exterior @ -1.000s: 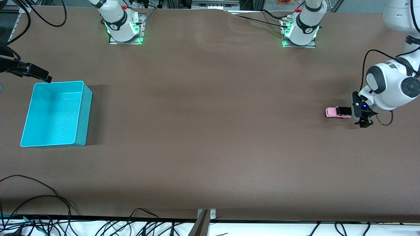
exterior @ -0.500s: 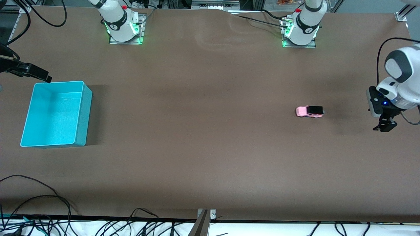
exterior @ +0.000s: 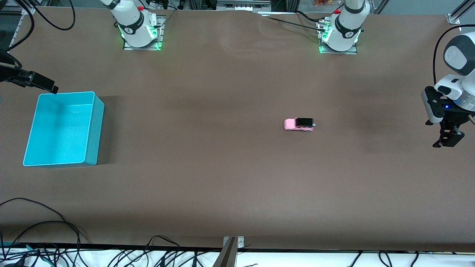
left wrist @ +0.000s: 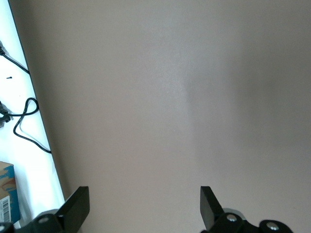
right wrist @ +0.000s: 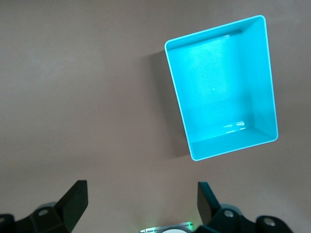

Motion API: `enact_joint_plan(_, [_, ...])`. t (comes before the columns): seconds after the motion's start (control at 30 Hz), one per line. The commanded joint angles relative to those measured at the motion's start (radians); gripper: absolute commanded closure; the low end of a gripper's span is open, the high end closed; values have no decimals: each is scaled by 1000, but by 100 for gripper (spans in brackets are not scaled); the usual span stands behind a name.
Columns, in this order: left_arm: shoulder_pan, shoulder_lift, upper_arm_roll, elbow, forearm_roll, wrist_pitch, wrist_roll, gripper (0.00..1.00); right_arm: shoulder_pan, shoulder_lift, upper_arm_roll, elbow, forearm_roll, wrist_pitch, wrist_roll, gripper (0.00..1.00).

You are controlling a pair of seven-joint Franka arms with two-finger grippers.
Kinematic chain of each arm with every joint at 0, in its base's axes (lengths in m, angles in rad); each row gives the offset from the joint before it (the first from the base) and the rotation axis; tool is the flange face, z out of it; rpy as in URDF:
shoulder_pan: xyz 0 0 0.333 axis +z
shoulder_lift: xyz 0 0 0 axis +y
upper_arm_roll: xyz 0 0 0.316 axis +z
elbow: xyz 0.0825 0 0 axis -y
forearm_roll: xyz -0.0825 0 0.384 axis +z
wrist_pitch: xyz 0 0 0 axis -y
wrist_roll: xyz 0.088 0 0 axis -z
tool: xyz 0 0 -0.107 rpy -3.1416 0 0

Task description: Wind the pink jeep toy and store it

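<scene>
Both hands wide open, empty: left hand [exterior: 447, 141], right hand [right wrist: 141, 206]; pink jeep toy [exterior: 299, 124] untouched.

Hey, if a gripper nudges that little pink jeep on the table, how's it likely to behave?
The pink jeep toy sits on its wheels on the flat table, so a nudge along its length would probably send it rolling. It looks small and rigid, likely light. A sideways push might skid or tip it instead.
</scene>
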Motion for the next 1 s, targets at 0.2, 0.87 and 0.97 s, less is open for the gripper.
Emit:
enact_joint_plan(0.2, [9, -37, -32, 6, 22, -38, -44, 0, -4, -5, -3, -3, 25, 2, -9, 0])
enact_joint_plan(0.87, [11, -102, -69, 8, 33, -130, -342, 0, -1, -1, -2, -5, 25, 2, -9, 0])
enact_joint_plan(0.97, [11, -111, -69, 8, 33, -145, -379, 0, -2, 1, -2, -5, 25, 2, -9, 0])
